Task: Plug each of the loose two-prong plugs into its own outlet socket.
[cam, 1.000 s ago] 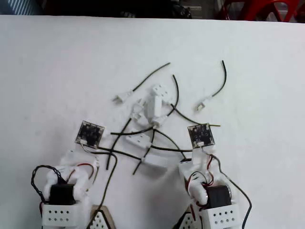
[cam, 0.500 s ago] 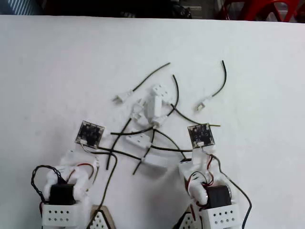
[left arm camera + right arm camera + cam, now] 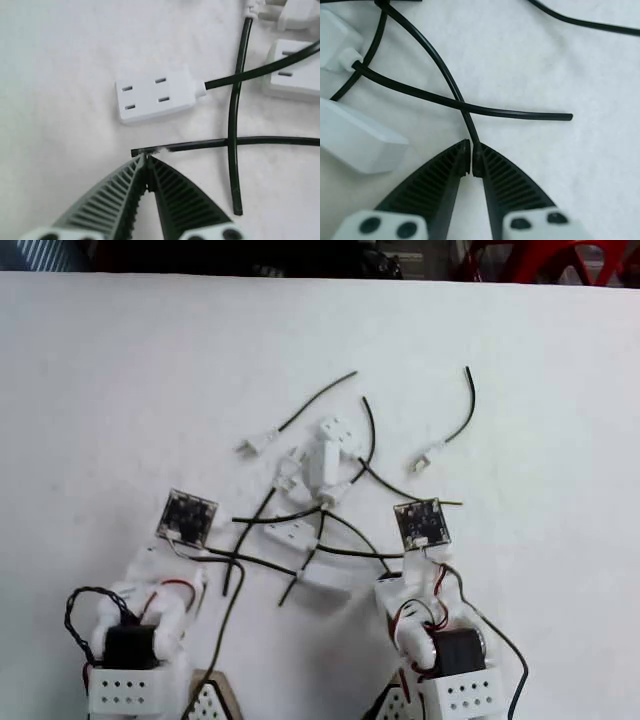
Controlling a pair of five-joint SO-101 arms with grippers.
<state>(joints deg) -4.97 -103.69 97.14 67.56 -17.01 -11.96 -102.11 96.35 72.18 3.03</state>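
My left gripper (image 3: 146, 159) is shut with nothing in it, its tips just short of a black cord's cut end (image 3: 136, 151). Beyond it a white outlet block (image 3: 155, 95) with two pairs of slots lies flat; a second outlet block (image 3: 295, 70) and a white plug (image 3: 295, 10) lie farther off. My right gripper (image 3: 471, 147) is shut, with a black cord (image 3: 445, 75) running up to its tips; whether it pinches the cord is unclear. From above, outlet blocks (image 3: 290, 532) (image 3: 330, 450) sit between the arms. Loose plugs (image 3: 247, 447) (image 3: 420, 462) lie beyond.
Black cords (image 3: 330, 540) cross in a tangle between the two arms. Beside my right gripper lies a white block (image 3: 355, 135). The white table (image 3: 120, 370) runs back to a dark far edge, with open room on both sides.
The left arm's wrist has shifted slightly; the right arm, plugs and outlets have stayed put.
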